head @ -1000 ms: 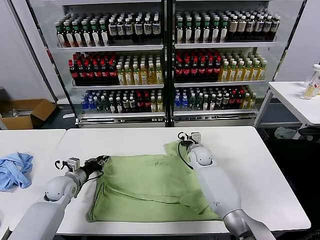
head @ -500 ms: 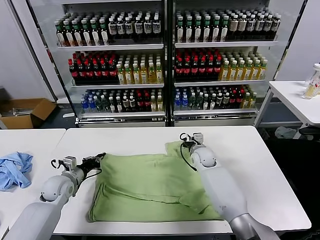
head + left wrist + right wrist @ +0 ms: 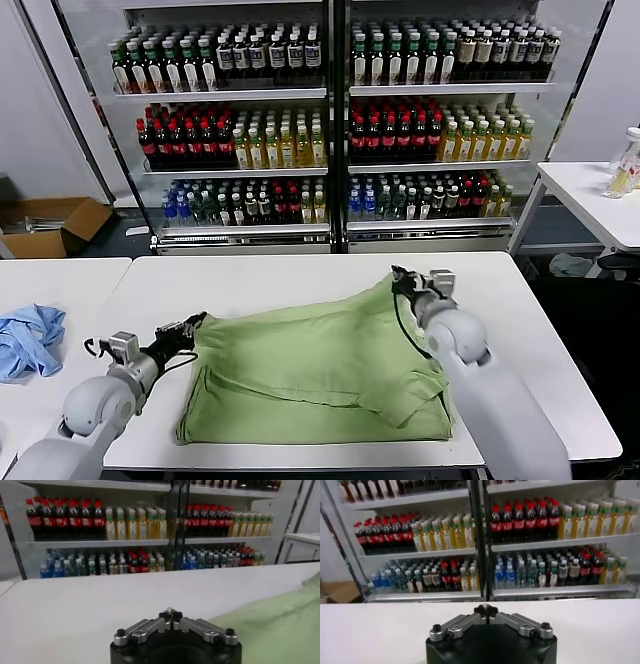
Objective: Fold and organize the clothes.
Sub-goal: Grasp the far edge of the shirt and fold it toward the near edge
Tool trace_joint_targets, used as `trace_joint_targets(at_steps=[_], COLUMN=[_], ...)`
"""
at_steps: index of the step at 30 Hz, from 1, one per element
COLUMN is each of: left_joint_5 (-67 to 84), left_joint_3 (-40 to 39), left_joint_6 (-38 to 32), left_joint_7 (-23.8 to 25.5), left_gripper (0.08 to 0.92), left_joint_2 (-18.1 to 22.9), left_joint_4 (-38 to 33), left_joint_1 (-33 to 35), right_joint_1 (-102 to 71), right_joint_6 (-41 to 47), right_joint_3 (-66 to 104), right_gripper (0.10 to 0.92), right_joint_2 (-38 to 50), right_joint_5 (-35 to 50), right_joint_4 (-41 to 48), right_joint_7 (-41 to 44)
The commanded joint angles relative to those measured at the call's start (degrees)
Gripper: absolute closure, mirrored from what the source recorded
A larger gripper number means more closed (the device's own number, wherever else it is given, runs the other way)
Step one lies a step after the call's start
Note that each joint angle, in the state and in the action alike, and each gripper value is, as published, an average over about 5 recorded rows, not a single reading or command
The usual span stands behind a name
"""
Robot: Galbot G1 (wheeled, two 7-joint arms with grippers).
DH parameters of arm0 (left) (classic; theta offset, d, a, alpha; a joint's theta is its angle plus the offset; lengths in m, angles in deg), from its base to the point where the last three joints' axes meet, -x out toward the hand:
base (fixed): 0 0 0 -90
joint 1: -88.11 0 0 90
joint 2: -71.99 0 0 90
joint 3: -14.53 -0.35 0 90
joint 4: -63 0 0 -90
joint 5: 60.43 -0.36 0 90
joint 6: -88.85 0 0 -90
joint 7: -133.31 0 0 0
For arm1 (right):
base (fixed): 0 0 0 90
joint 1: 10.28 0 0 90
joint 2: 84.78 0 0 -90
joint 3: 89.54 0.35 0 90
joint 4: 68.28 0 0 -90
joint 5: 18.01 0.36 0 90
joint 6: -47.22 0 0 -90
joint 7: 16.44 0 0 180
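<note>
- We've got the light green shirt [image 3: 320, 375] spread across the middle of the white table [image 3: 300, 275], folded over on itself, with its front edge close to the table's near edge.
- Our left gripper [image 3: 196, 324] sits at the shirt's far-left corner. In the head view its tips meet the cloth right there, and the corner looks pinched and pulled up a bit.
- From the left wrist view, the left gripper [image 3: 171, 614] has its fingers pressed together, tips touching. No cloth shows between them from that angle, though the green fabric [image 3: 280, 625] lies just off to one side on the tabletop.
- Our right gripper [image 3: 400, 279] is at the shirt's far-right corner, and that corner is raised off the table into a peak, so the far edge slopes down toward the left side.
- The right wrist view shows the right gripper [image 3: 486, 611] with its fingers together too. We can't see any fabric in that shot, only the bare table and the shelves behind.
- So both sets of jaws are closed, each at a far corner of the shirt going by the head view.
- Off to the left there's a crumpled light blue garment [image 3: 28, 340] on a separate table, well apart from the shirt.
- Behind everything, the drinks cooler [image 3: 330, 120] is packed with rows of bottles.
</note>
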Motion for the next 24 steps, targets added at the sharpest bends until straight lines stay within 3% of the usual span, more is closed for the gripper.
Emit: trace_joint_targets(at_steps=[1,8,13,24], left_joint_5=[0.6,0.6,-0.2,-0.4], left_joint_3=[3.4,4.4,5.4,6.2], left_joint_6=[-2.1,-2.9,0.3,3.4], left_joint_7=[-0.6,-0.3,0.0,0.2], left_gripper=[0.915,0.915,0.915,0.915], left_joint_2=[-0.5,-0.6,-0.8,-0.9], left_joint_4=[-5.0,-6.5,-9.4,-10.5], left_joint_1=[8.4,11.4,14.5,15.3], right_joint_1=[-16.5,-22.2,-26.0,-32.7], right_joint_6=[0.7,0.7,0.7,0.7], right_joint_3=[5.2,8.0,10.1,11.8], right_gripper=[0.919,0.919,0.919,0.919], right_joint_2=[5.6,5.5,4.9,3.3], right_joint_5=[1.1,-4.1,-5.2,-7.7], right_joint_4=[-18.6,-21.4,-21.7,-25.2], right_joint_7=[-0.9,0.3,0.4,0.1])
